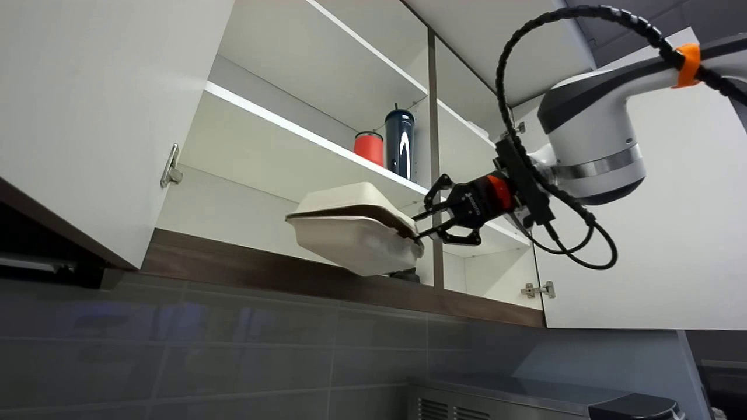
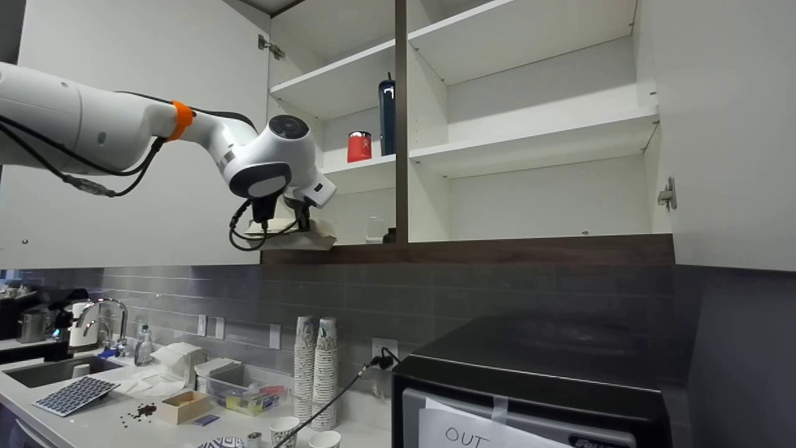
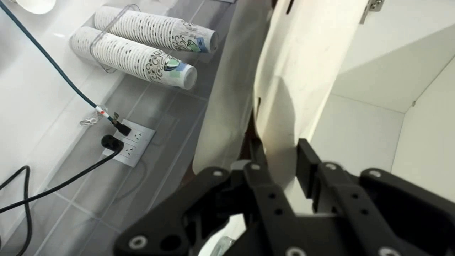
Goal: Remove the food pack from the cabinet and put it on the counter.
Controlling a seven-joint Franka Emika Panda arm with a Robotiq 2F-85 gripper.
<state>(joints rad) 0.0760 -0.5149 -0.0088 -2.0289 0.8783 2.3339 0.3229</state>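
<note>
The food pack (image 1: 359,242) is a white clamshell box with its lid slightly apart from its base. It hangs tilted at the front of the open cabinet (image 1: 233,252), overlapping the brown bottom edge in view. My gripper (image 1: 415,227) is shut on the near edge of its lid. In the wrist view the lid (image 3: 295,67) runs between the two fingers (image 3: 280,151), and the base lies outside the left finger. In an exterior view the arm partly hides the pack (image 2: 320,238) and the fingers. The white counter (image 2: 81,429) lies below the cabinet.
A red cup (image 1: 369,148) and a dark blue bottle (image 1: 400,143) stand on the middle shelf. A clear glass (image 2: 375,229) stands on the bottom shelf. Cup stacks (image 2: 315,373), a plastic bin (image 2: 249,386) and a black microwave (image 2: 528,373) stand below. Cabinet doors (image 2: 734,137) hang open.
</note>
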